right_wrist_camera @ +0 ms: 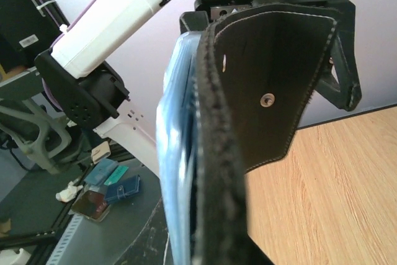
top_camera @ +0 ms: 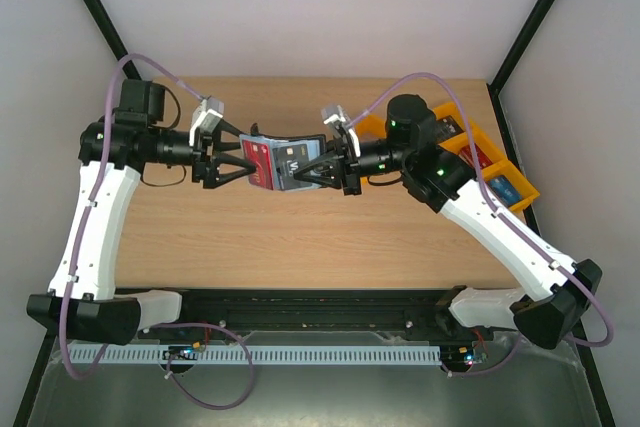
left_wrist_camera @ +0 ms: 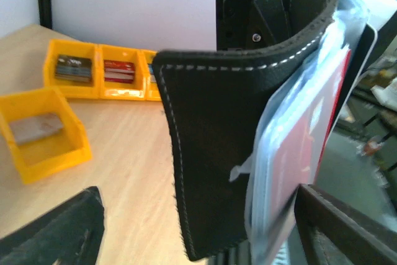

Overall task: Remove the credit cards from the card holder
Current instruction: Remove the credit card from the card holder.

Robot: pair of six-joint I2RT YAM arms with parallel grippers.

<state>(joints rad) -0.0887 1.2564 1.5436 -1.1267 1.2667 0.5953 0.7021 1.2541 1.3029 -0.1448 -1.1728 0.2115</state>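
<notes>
The card holder (top_camera: 283, 165) hangs above the table (top_camera: 300, 242) at the top view's centre, its right end pinched in the closed right gripper (top_camera: 314, 173), its clear pockets (left_wrist_camera: 288, 153) and red card (top_camera: 262, 159) between the left gripper's (top_camera: 243, 165) wide-spread fingers, while orange trays (top_camera: 520, 197) at right hold cards (left_wrist_camera: 118, 71).

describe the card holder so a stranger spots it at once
Above the middle of the wooden table, the left claw and right claw face each other. Between them hangs the small black folding card holder, clear pockets showing a red card, unlike the orange plastic trays.
</notes>
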